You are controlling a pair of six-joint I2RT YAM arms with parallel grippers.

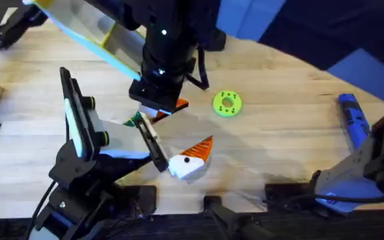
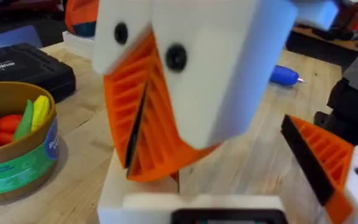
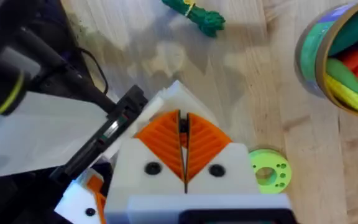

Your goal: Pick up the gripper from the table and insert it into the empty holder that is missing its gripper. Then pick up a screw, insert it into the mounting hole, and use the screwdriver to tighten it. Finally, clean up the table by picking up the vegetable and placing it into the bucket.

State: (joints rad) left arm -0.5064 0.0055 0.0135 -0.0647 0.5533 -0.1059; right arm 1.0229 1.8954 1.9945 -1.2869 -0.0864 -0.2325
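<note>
Overhead view: both grippers crowd the middle of the table (image 1: 279, 143).
Bucket (image 2: 17, 167) holds yellow, red and green toy pieces. The dark-green, leafy vegetable (image 3: 196, 15) lies on the wood outside it, well apart. Right gripper (image 3: 183, 127) presses its orange pads together. Left gripper (image 1: 199, 152): I cannot tell its grip. Blue screwdriver (image 1: 352, 120) lies off to the right.

Pale wooden tabletop (image 1: 279, 143), black case (image 2: 17, 68) at its edge

Right gripper (image 3: 184, 137) pinched closed, pointing down; left gripper (image 1: 193, 157) low, just beside it.
</note>
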